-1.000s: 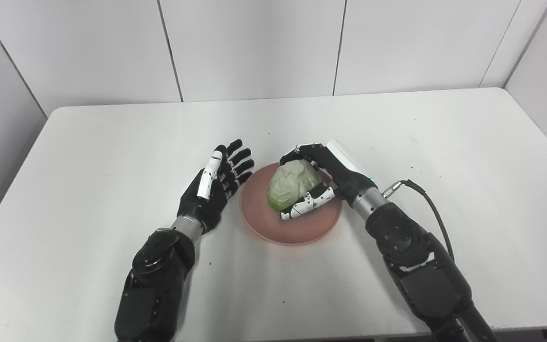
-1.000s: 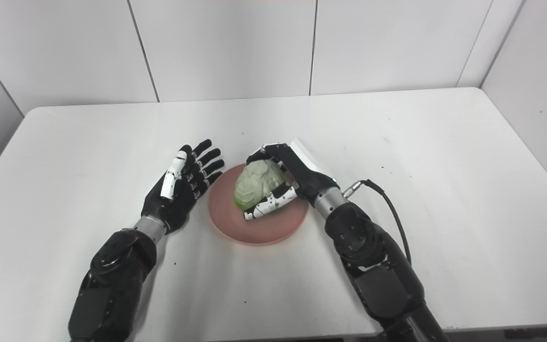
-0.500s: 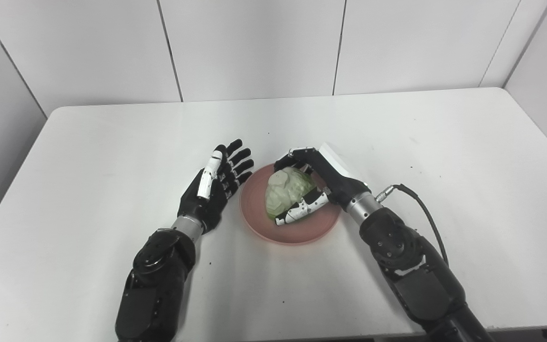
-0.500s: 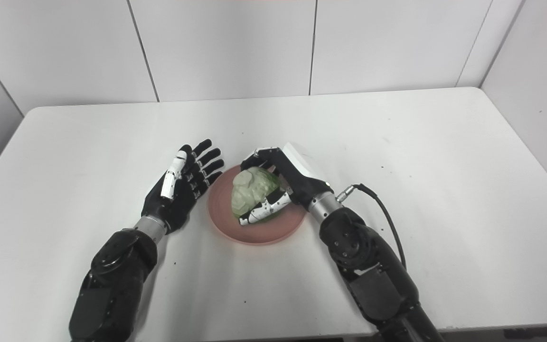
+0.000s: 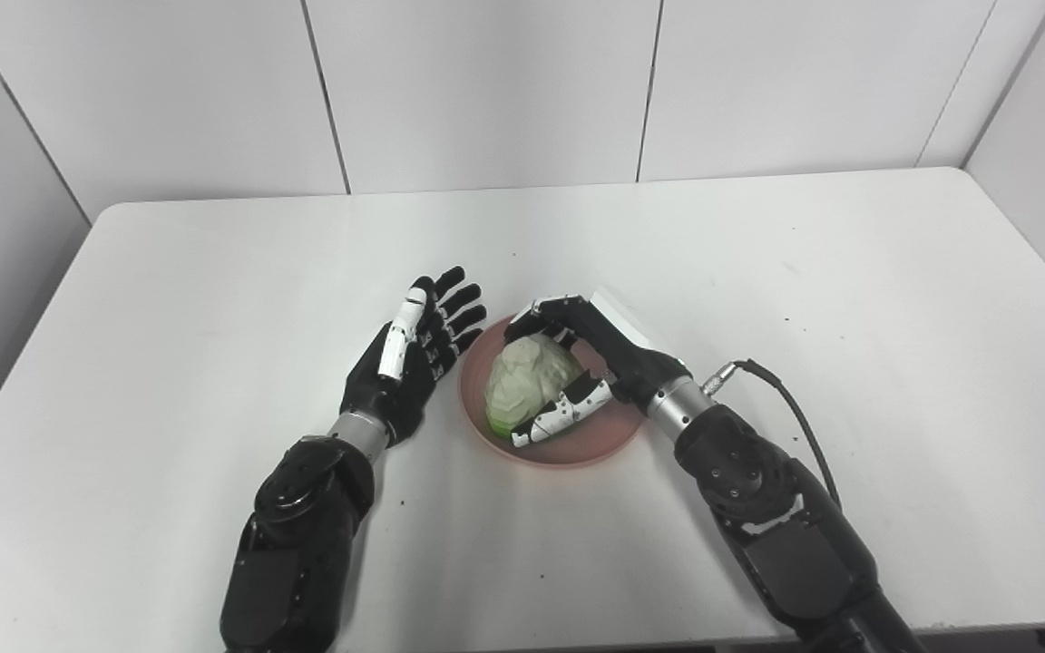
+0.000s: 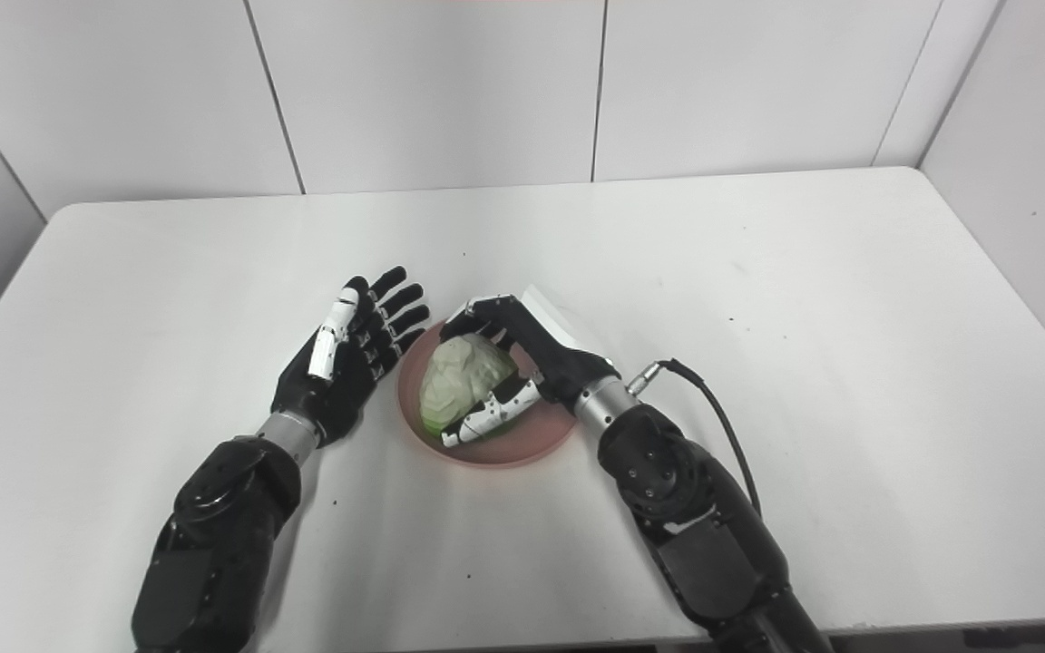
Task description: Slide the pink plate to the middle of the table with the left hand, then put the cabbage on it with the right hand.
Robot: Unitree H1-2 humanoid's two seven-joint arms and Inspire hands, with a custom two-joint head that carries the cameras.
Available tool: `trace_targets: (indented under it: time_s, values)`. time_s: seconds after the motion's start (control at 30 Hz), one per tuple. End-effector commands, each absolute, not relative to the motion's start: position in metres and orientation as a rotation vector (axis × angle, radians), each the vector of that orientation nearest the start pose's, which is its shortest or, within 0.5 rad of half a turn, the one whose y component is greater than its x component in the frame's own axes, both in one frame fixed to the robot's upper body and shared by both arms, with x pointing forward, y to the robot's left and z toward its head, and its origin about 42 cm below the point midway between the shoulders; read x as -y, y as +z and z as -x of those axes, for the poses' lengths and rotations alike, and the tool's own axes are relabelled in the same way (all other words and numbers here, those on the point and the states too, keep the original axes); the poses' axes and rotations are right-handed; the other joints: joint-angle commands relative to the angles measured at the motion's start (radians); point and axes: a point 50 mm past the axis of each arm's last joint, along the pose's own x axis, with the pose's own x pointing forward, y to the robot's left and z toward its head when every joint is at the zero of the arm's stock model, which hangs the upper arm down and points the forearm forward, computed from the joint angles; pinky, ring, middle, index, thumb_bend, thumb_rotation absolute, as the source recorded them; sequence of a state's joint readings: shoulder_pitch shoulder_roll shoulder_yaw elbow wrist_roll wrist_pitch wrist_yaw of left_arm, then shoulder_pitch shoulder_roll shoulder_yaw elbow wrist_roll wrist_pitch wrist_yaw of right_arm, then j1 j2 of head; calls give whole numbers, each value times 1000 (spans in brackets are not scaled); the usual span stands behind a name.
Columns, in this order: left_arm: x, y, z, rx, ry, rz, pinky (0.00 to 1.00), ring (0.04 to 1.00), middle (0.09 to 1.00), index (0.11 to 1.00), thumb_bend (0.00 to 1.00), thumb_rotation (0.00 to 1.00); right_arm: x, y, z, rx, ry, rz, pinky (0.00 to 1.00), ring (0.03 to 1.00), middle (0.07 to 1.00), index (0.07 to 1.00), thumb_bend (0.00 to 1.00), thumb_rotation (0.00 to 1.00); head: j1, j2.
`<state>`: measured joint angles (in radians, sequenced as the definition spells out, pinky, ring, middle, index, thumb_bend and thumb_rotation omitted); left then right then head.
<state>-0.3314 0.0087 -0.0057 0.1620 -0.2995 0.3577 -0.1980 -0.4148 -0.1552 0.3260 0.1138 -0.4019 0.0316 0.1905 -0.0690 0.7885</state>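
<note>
- The pale green, lumpy cabbage half (image 5: 530, 392) sits over the left part of the round pink plate (image 5: 609, 436), which lies near the middle of the white tabletop (image 5: 758, 236), slightly towards the near edge.
- The right hand (image 5: 597, 363) is wrapped round the cabbage from its right side: the black fingers (image 5: 548, 313) curl over the far top, and the white-and-black thumb (image 5: 559, 419) crosses beneath its near side. The fingers are closed on the cabbage.
- So the cabbage lies to the left of the right palm, with its longer axis tilted from near-left to far-right. To let go, I judge the fingers must spread and the hand draw back to the right.
- The left hand (image 5: 414, 358) rests just beside the plate's left rim, palm turned towards it, fingers spread and holding nothing. It is the nearer hand to the cabbage's free side, though the task gives the cabbage to the right.
- Whether the cabbage's underside already touches the plate is hard to make out; the thumb and the cabbage itself hide the contact.
- The plate's left rim is in plain view beside the cabbage, but I cannot tell whether the left fingertips touch the rim.
</note>
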Motion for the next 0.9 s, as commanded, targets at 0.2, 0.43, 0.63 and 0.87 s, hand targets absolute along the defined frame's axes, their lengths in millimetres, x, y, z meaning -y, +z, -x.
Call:
trace_targets:
  time_s: [0.2, 0.43, 0.63, 0.87]
  values:
    - [-168, 122, -376, -269, -342, 271, 902, 910, 915, 905, 408, 1000, 140, 202, -391, 257, 576, 790, 709, 796, 843, 861, 941, 241, -4, 2]
    - [-169, 121, -377, -270, -346, 285, 921, 923, 928, 913, 411, 1000, 144, 209, -389, 265, 561, 800, 839, 988, 996, 998, 1000, 383, -6, 2]
    - [-170, 123, -376, -270, -343, 289, 909, 918, 928, 916, 408, 1000, 152, 229, -387, 362, 492, 740, 858, 1000, 1000, 1000, 1000, 459, -13, 3]
    - [-173, 123, -376, -258, -331, 300, 880, 894, 904, 889, 404, 1000, 161, 254, -382, 499, 353, 663, 862, 987, 1000, 1000, 1000, 624, -23, 0]
